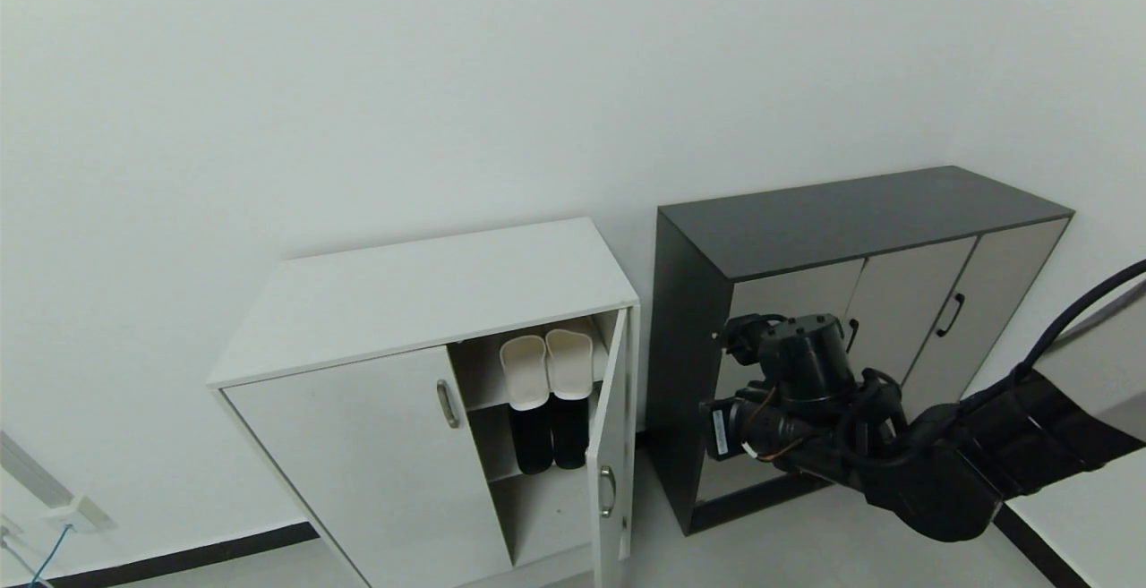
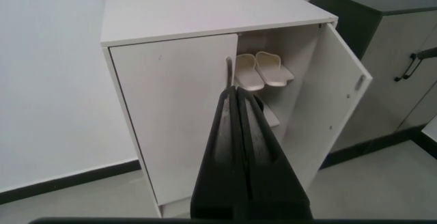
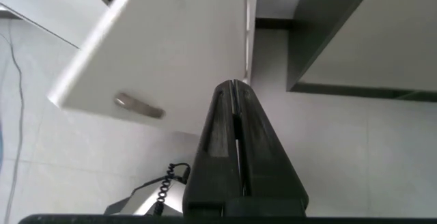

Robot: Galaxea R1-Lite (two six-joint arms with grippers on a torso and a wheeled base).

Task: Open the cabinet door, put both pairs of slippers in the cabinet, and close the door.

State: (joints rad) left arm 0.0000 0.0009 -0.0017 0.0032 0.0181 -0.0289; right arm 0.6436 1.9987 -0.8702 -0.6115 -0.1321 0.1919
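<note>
The white cabinet (image 1: 430, 288) stands at lower centre of the head view, its left door (image 1: 358, 454) closed. Inside, the white slippers (image 1: 546, 369) sit on the upper shelf and the black slippers (image 1: 548, 434) on the shelf beneath. The right door (image 1: 613, 445) hangs open. The left gripper (image 2: 234, 93) faces the cabinet front, fingers pressed together, empty. Further right is a dark cabinet (image 1: 850, 212). At lower right the right arm (image 1: 895, 463) is bent toward the open door, and the right gripper (image 3: 234, 86) is closed on nothing

Plain white wall (image 1: 358, 78), pale floor (image 1: 788, 552), dark grey sideboard (image 1: 859, 212), black skirting (image 1: 179, 558)
</note>
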